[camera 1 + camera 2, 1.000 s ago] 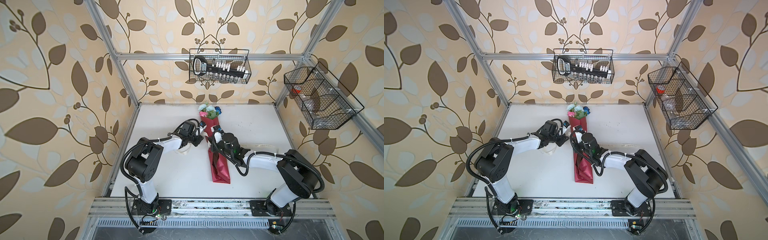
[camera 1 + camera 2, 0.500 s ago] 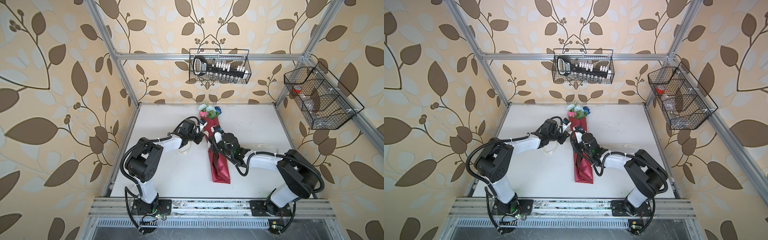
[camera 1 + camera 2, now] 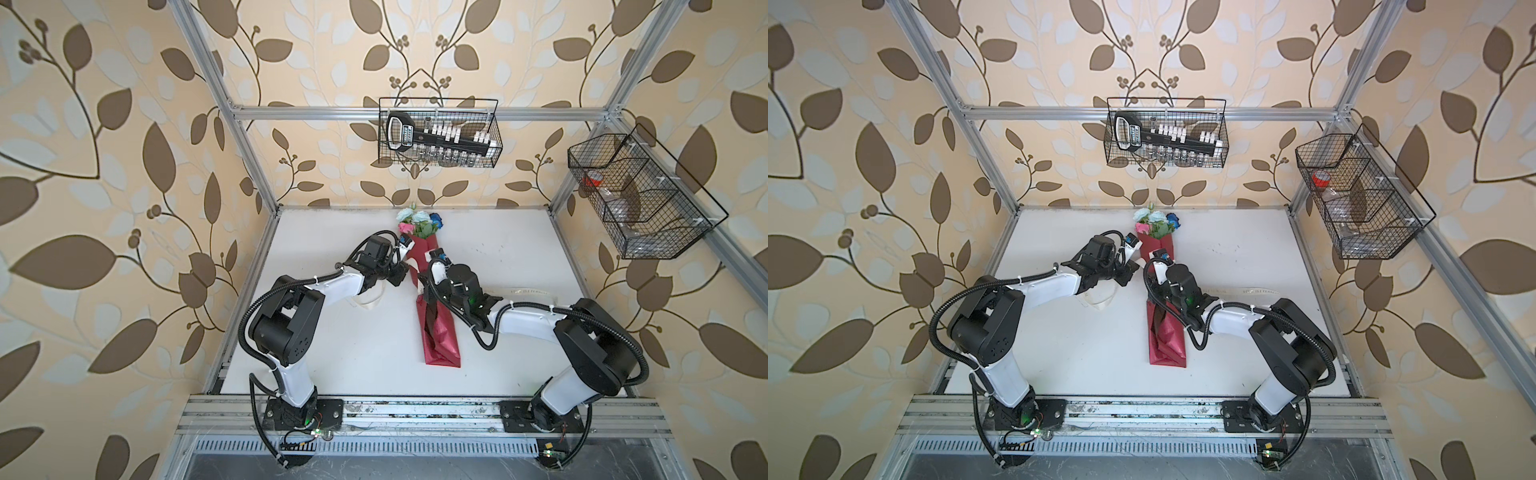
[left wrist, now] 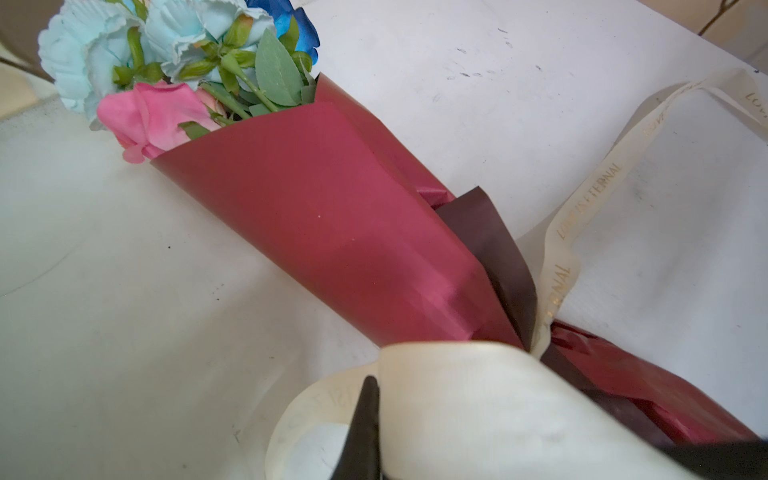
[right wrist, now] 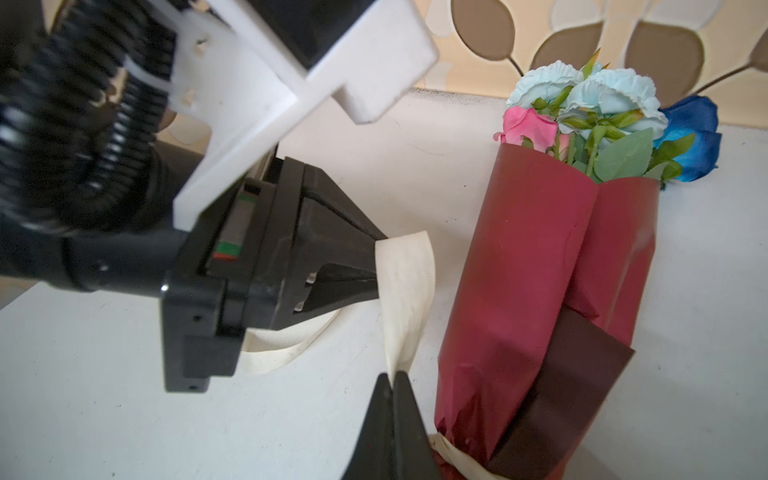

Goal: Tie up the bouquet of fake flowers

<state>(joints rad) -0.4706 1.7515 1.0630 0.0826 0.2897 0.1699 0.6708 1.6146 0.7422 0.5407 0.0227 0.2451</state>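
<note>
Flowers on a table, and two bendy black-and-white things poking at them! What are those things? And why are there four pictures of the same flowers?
Those are two robot arms with pinching grippers for hands. Two pictures look down from above; two come from little cameras on the arms' wrists. On the white table lies a bouquet of fake flowers in a red wrapper. A cream ribbon crosses the wrapper. The left gripper and the right gripper are each pinched shut on it.
</note>
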